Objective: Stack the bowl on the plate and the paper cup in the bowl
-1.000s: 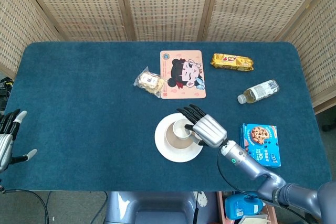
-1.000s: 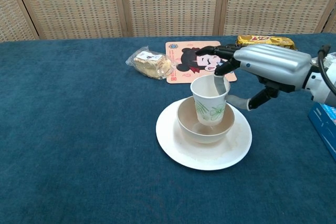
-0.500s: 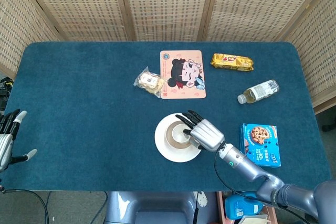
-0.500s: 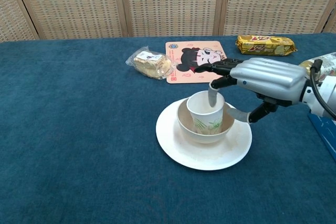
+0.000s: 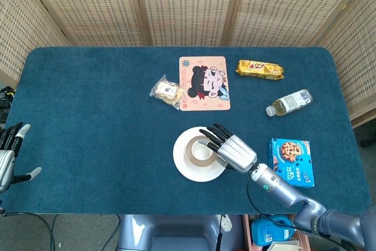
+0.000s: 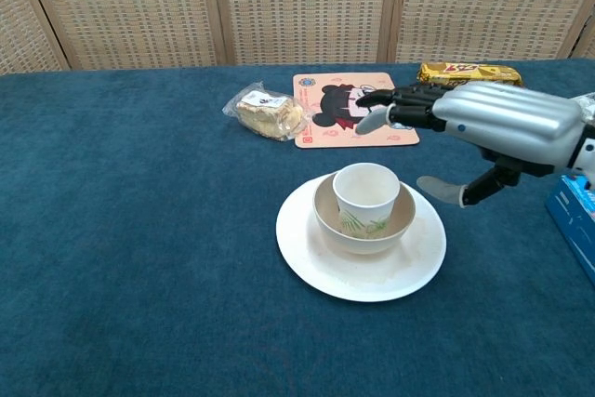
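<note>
A white plate (image 6: 316, 262) (image 5: 181, 163) lies on the blue table with a beige bowl (image 6: 330, 225) (image 5: 191, 157) on it. A white paper cup (image 6: 366, 197) (image 5: 200, 151) with green leaf print stands upright inside the bowl. My right hand (image 6: 493, 123) (image 5: 232, 148) hovers just right of and above the cup, fingers spread, holding nothing and apart from the cup. My left hand (image 5: 9, 154) rests open at the table's left front edge, seen only in the head view.
A cartoon mat (image 5: 203, 83) and a wrapped pastry (image 5: 167, 91) lie behind the plate. A yellow snack pack (image 5: 259, 69), a small bottle (image 5: 289, 102) and a blue cookie box (image 5: 291, 161) are to the right.
The right hand lowered the cup into the bowl, let go of it, and drew back up and to the right with fingers spread. The left hand stayed still.
</note>
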